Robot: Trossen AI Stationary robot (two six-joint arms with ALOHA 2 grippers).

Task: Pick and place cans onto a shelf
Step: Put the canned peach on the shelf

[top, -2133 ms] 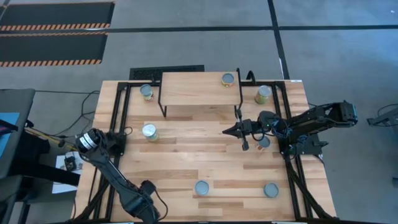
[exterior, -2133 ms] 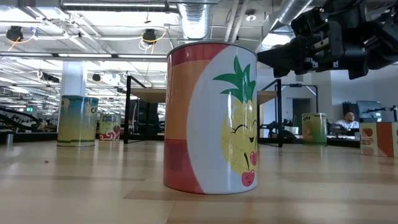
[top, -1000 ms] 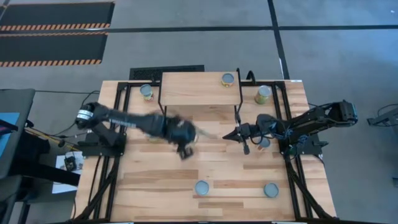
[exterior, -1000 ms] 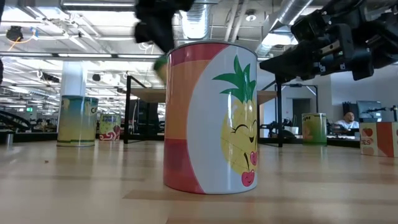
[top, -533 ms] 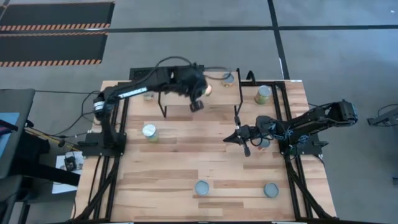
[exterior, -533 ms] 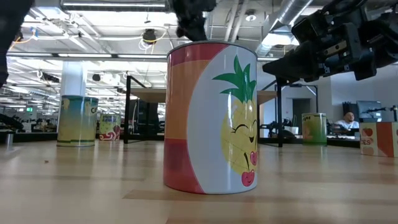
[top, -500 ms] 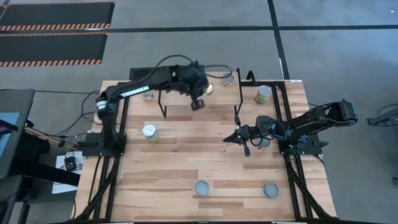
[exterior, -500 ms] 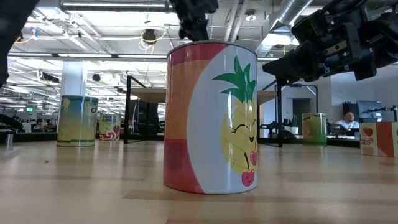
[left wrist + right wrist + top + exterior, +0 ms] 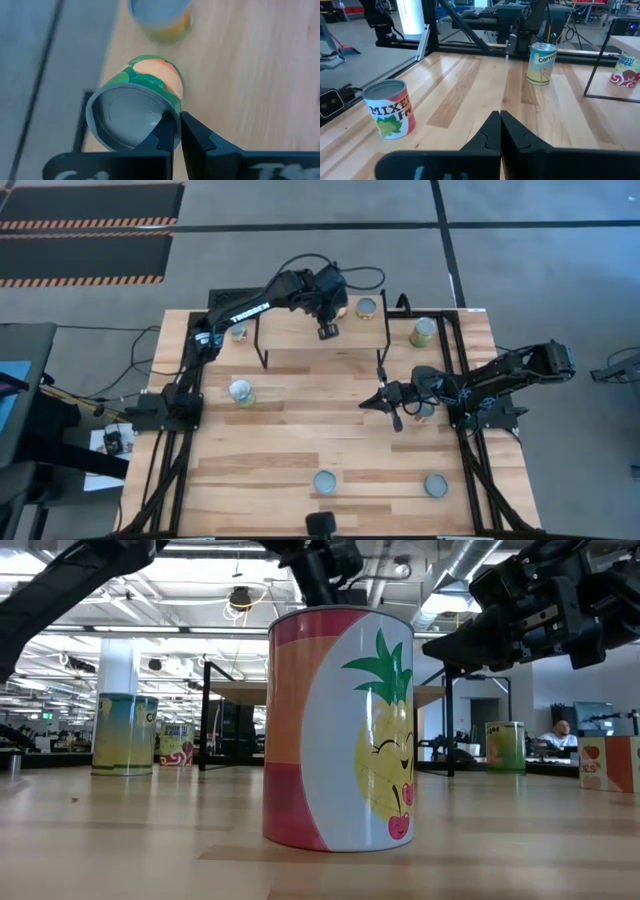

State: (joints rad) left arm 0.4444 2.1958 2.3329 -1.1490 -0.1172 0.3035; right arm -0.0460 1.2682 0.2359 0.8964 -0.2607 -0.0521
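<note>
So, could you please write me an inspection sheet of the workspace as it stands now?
Surface: wooden table, bare between the cans.
Job's things: shelf holds one can; a green-and-peach can sits right against the left gripper, over the shelf. Loose cans on the table at.
Clutter: nothing seen.
Grippers: left over the shelf; right gripper shut, empty, above mid-table.
Cables: black loop above the left arm.
Surroundings: grey floor, striped mats, a seated person far off.
</note>
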